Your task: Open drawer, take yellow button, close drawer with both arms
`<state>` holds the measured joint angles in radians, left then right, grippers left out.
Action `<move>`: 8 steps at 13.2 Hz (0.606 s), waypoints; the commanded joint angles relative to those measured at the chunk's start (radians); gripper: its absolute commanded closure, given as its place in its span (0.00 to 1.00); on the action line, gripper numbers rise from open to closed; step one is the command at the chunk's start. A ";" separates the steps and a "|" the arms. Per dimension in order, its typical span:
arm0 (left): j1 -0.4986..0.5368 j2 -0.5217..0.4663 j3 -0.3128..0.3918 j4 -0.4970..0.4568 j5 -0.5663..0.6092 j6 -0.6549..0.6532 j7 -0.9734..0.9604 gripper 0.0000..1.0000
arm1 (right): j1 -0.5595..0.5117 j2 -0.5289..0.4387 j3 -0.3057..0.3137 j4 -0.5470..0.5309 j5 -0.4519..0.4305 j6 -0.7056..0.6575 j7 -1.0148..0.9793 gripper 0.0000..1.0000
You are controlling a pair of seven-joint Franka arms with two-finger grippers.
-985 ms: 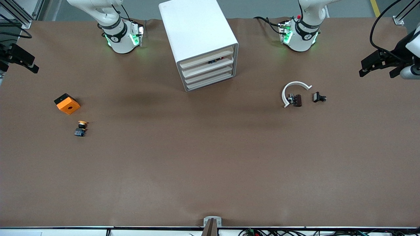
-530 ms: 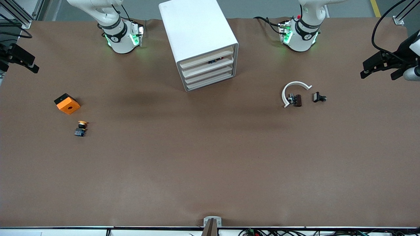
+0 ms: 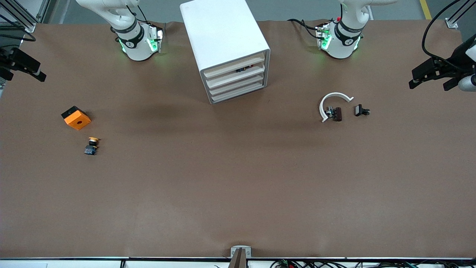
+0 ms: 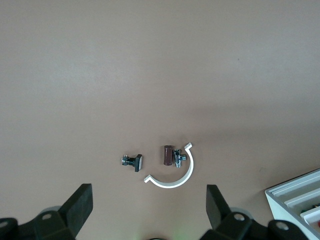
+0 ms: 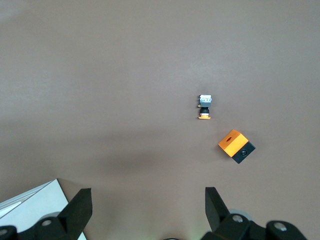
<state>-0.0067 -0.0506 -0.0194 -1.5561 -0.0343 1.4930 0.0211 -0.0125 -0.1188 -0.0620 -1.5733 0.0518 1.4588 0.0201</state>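
Both my tools are open and hold nothing, the left tool (image 3: 427,76) and right tool (image 3: 28,69) at the surface's ends, while the button (image 3: 92,145) lies just beside the orange block (image 3: 76,117), nearer the front camera, and the cabinet's (image 3: 223,37) top drawer (image 3: 234,65) is shut.

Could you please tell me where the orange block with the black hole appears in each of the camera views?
Front view: the orange block lies toward the right arm's end of the table.
Left wrist view: not in it.
Right wrist view: the orange block lies on bare table.
Shared landmark: the button beside it, nearer the front camera.
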 commanded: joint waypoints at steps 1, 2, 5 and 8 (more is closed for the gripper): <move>-0.045 -0.002 -0.010 0.016 0.107 -0.019 0.007 0.00 | -0.015 -0.027 0.007 -0.024 0.019 -0.003 -0.002 0.00; -0.056 -0.005 -0.008 0.016 0.119 -0.019 0.002 0.00 | -0.014 -0.027 0.007 -0.024 0.017 -0.002 -0.002 0.00; -0.044 0.005 -0.005 0.018 0.076 0.000 -0.006 0.00 | -0.012 -0.027 0.011 -0.024 -0.001 0.003 -0.008 0.00; 0.019 0.026 -0.005 0.019 -0.016 0.012 0.002 0.00 | -0.007 -0.027 0.016 -0.024 -0.027 0.008 -0.008 0.00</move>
<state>-0.0298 -0.0447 -0.0241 -1.5535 0.0105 1.5002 0.0131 -0.0152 -0.1196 -0.0573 -1.5738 0.0419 1.4588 0.0178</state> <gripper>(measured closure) 0.000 0.000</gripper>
